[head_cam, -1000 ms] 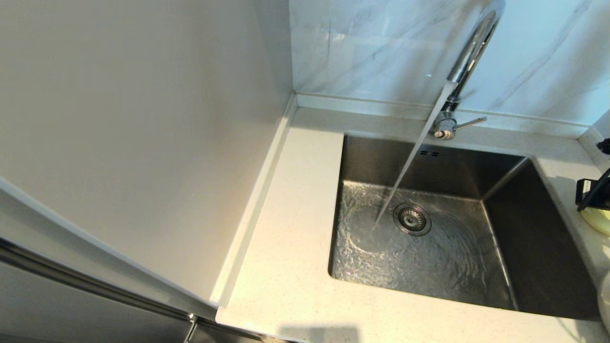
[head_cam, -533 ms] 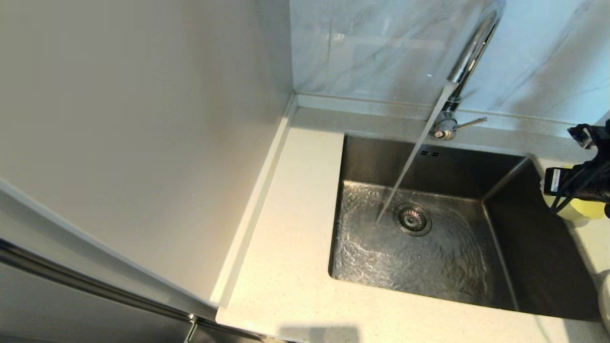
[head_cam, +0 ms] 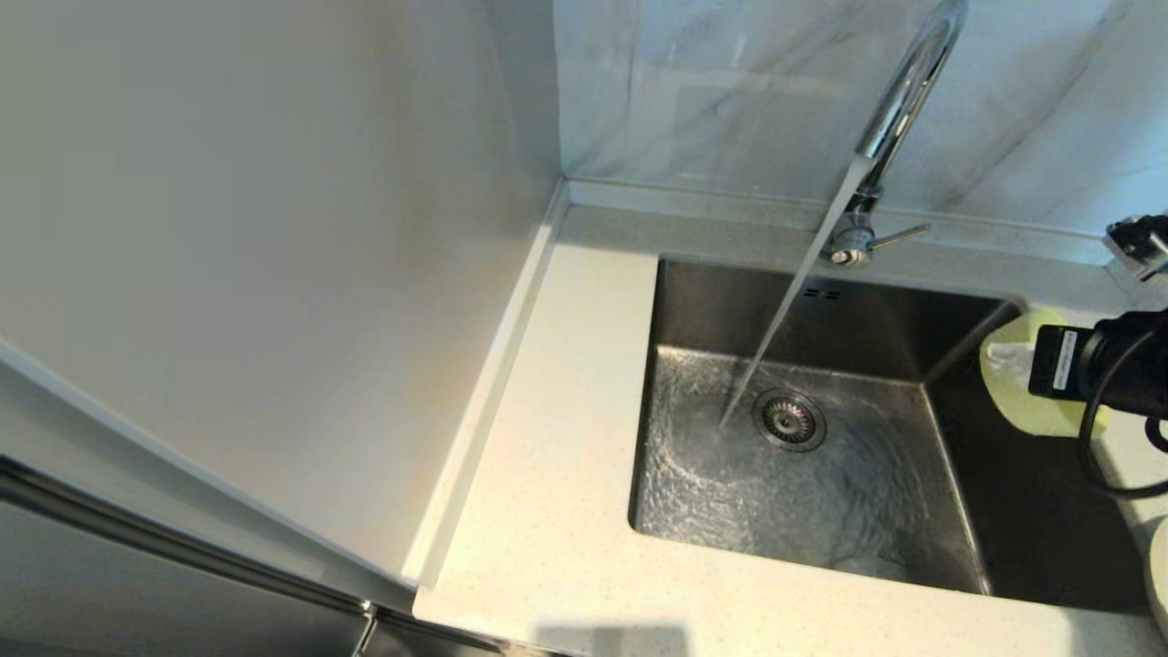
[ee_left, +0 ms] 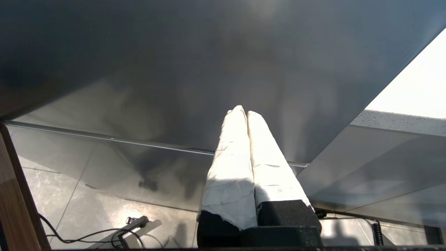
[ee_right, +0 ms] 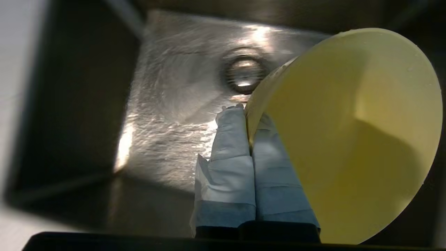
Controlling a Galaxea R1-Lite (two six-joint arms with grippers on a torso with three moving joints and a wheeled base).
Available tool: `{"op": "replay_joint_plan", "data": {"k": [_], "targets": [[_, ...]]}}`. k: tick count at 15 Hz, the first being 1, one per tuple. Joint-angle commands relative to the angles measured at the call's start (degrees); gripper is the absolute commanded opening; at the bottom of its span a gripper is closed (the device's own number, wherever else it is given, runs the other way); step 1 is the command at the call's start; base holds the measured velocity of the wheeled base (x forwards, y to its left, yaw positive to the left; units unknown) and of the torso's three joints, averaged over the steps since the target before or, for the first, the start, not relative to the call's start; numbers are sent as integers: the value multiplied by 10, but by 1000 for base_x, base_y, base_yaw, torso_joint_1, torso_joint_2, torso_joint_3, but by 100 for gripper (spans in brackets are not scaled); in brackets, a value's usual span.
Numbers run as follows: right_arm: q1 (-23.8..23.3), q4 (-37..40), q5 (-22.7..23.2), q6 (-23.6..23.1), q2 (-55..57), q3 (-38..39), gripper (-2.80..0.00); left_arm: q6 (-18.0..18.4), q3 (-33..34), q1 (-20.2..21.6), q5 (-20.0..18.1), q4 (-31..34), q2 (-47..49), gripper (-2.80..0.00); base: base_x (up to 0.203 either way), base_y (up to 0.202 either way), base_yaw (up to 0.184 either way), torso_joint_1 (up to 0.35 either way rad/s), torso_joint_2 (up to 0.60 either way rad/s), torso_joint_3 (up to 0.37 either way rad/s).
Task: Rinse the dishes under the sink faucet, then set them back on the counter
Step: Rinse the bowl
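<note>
Water streams from the chrome sink faucet (head_cam: 899,100) into the steel sink (head_cam: 730,301) and lands just left of the drain (head_cam: 789,420). My right gripper (ee_right: 248,113) is shut on the rim of a pale-yellow bowl (ee_right: 348,132), one finger inside and one outside. In the head view the bowl (head_cam: 1013,392) hangs tilted over the sink's right edge, away from the stream. The speckled counter (head_cam: 566,456) surrounds the basin. My left gripper (ee_left: 244,111) is shut and empty, parked low in front of the cabinet.
A tall pale panel (head_cam: 274,274) stands along the counter's left side. A marble backsplash (head_cam: 712,91) rises behind the faucet. The edge of a cream-white plate (head_cam: 1161,575) shows at the far right on the counter.
My right arm has carried the bowl leftward from the counter at the right edge to above the sink's right rim. The water keeps running.
</note>
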Motion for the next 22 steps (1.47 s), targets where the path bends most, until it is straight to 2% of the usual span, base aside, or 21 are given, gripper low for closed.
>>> {"op": "replay_joint_plan", "data": {"k": [1,3,5,9,12,15,22], "targets": [[36,-2,45,3,-58,28,-280,0,0,0,0,0,0,-280,0,0,0,0,0,0],[89,-3,56,21,-67,28,-280,0,0,0,0,0,0,-280,0,0,0,0,0,0],[138,-36,56,46,-66,27,-280,0,0,0,0,0,0,-280,0,0,0,0,0,0],[204,-82,33,49,-28,14,-280,0,0,0,0,0,0,-280,0,0,0,0,0,0],[236,-142,29,46,15,9,-280,0,0,0,0,0,0,-280,0,0,0,0,0,0],[274,-149,29,46,42,-6,-280,0,0,0,0,0,0,-280,0,0,0,0,0,0],[280,-152,18,47,128,-71,-280,0,0,0,0,0,0,-280,0,0,0,0,0,0]]}}
